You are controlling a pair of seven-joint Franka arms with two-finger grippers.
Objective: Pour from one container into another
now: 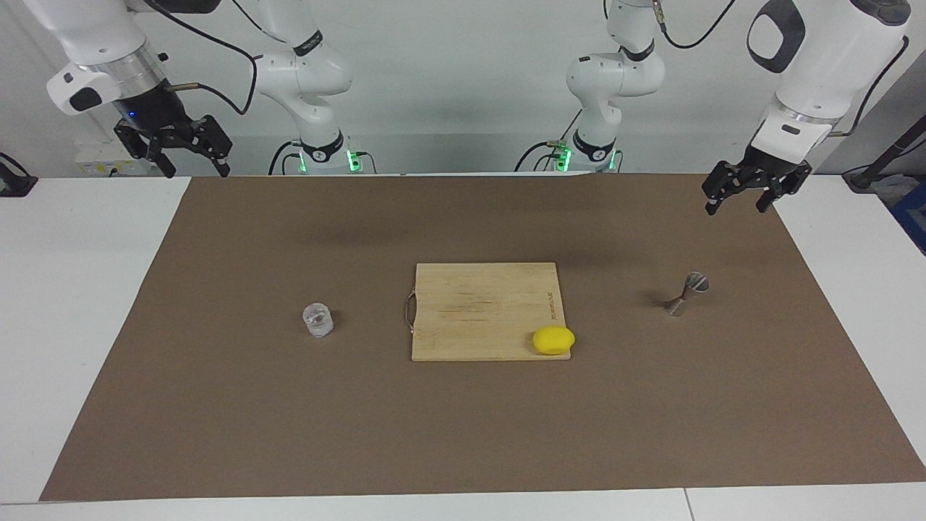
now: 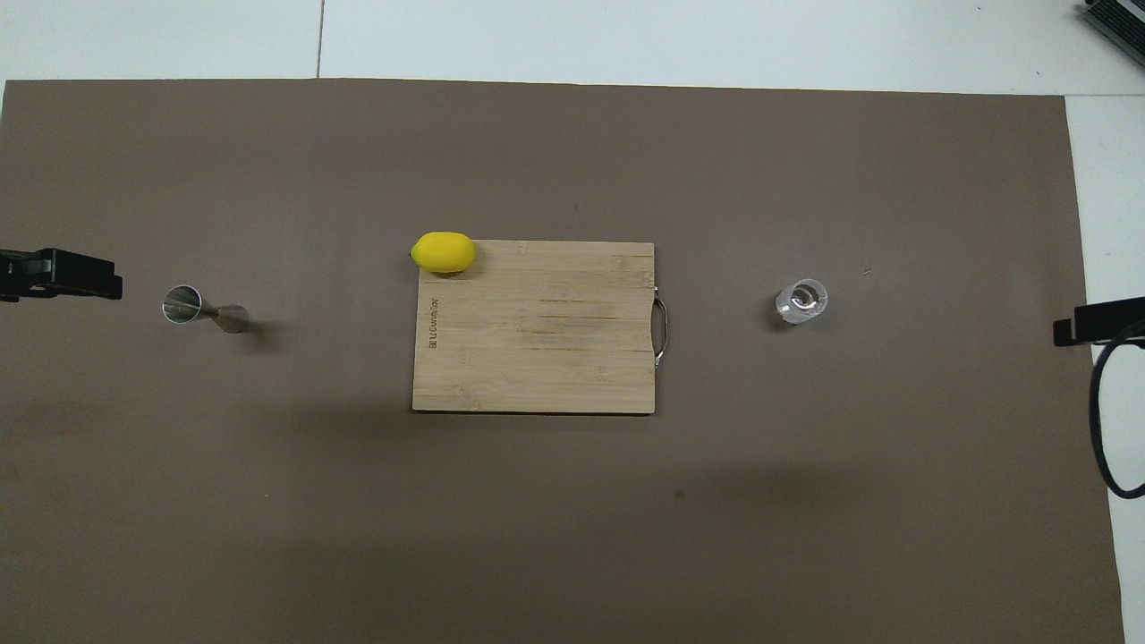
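Glass tumbler (image 1: 318, 320) and metal jigger (image 1: 686, 294) upright on mat (cutting board (image 1: 477, 304) between them). Left hand (image 1: 742, 199) over mat edge, right hand (image 1: 189, 161) over desk; both wide, empty.

A glass tumbler (image 1: 317, 320) and a metal jigger (image 1: 686, 294) stand on the brown mat (image 1: 289, 434), flanking a cutting board (image 1: 477, 307) bearing a lemon (image 1: 553, 340).

Facing camera: high, across the white counter (image 1: 87, 304), looking toward the robots. Overhead camera: steeply downward from their end. Both cover the brown rectangular mat (image 1: 289, 434) (image 2: 268, 537).
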